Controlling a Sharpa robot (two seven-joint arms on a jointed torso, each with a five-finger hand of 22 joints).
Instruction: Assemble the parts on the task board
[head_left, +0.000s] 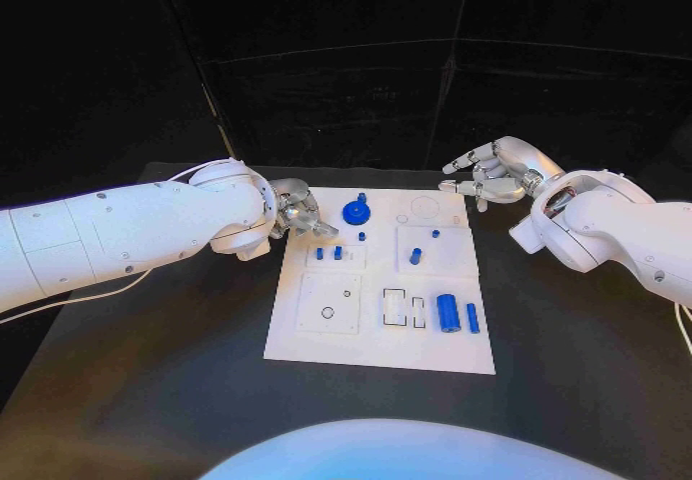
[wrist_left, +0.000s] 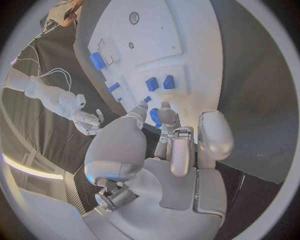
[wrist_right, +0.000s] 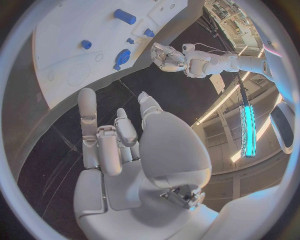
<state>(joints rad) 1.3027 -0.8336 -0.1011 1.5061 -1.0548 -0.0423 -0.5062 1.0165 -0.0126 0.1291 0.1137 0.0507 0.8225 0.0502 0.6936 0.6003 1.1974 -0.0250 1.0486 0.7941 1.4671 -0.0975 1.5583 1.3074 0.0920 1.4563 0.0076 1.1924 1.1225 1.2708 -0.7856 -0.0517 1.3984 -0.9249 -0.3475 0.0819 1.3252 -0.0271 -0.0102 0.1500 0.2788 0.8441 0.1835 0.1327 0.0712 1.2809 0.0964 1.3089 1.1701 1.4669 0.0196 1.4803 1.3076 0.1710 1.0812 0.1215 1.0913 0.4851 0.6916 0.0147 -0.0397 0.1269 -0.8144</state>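
Fingers (wrist_left: 178, 150) of the left hand (head_left: 299, 213) are spread and hold nothing, their tips over the far left edge of the white board (head_left: 310, 345), close beside the round blue knob piece (head_left: 356, 211). On the near part of the board lie a blue cylinder (head_left: 449, 313) and a thin blue bar (head_left: 473, 318), well apart from both hands. Mid-board, two small blue pegs (head_left: 329, 254) stand just beside the left fingertips, with another blue peg (head_left: 415, 256) to their right. Farther off, the right hand (head_left: 490, 172) hovers past the board's far right corner, fingers loosely apart and empty.
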